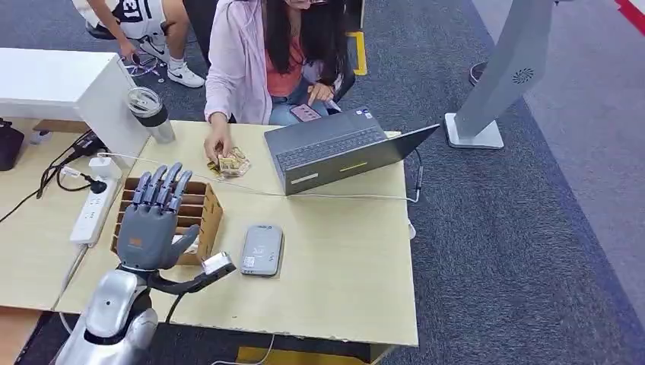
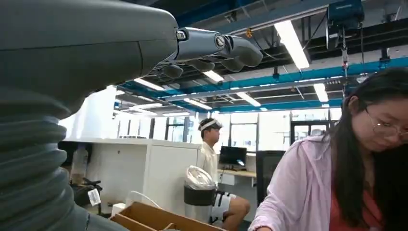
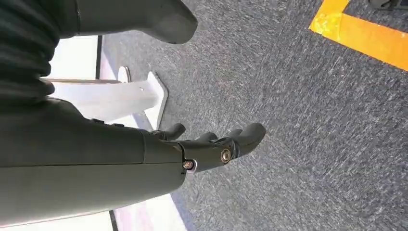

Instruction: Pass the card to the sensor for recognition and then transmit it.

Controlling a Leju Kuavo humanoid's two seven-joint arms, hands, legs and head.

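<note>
Though no card can be picked out, it likely sits in the brown slotted cardboard box [image 1: 204,204] under the robot's left hand [image 1: 154,220], which hovers with fingers spread wide and holds nothing. Step judged: pick-up not begun. Next: reach down into a slot.

The flat grey rounded sensor [image 1: 262,249] lies just beside the box, with bare pale wooden desk [image 1: 346,262] beyond it. The right hand [image 3: 211,144] hangs loose and empty over the carpet.
</note>
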